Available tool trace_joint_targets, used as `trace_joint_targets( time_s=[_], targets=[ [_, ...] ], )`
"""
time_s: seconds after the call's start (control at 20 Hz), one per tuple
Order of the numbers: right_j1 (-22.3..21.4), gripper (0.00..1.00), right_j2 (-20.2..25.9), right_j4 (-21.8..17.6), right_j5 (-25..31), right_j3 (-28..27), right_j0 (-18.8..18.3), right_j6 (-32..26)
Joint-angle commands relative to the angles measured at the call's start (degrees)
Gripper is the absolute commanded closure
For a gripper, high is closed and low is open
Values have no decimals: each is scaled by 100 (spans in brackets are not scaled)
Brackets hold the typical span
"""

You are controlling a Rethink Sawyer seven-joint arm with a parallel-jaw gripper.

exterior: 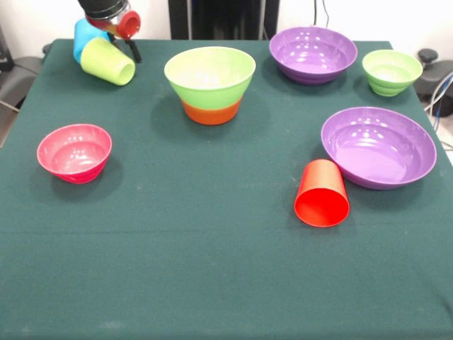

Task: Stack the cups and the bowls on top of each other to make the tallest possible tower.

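Note:
The tower [210, 83] stands at the far middle of the table: a large lime green bowl nested on an orange bowl [210, 113]. My gripper [127, 44] hangs at the far left corner, right against a lime green cup [107, 61] that is tipped on its side, with a sky blue cup [83, 37] behind it. A red cup [322, 194] lies on its side, mouth toward the camera, touching the near purple bowl [379, 146]. A second purple bowl [313, 53], a small green bowl [391, 71] and a pink bowl [74, 152] stand upright. The orange cup is out of view.
The dark green table cloth [212, 269] covers the whole table. The robot's black pedestal [223, 18] stands behind the far edge. Cables and grey objects [435, 74] lie off the table's right side.

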Motion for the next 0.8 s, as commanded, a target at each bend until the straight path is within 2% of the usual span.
trace_joint_targets(
  time_s=[0.05,0.55,0.65,0.8],
  targets=[
    [88,0,340,124,191,-629,363,-337],
    [-50,0,338,237,519,-756,453,-421],
    [-50,0,340,219,475,-750,450,-428],
    [-101,0,332,-17,157,-699,490,-455]
  ],
)
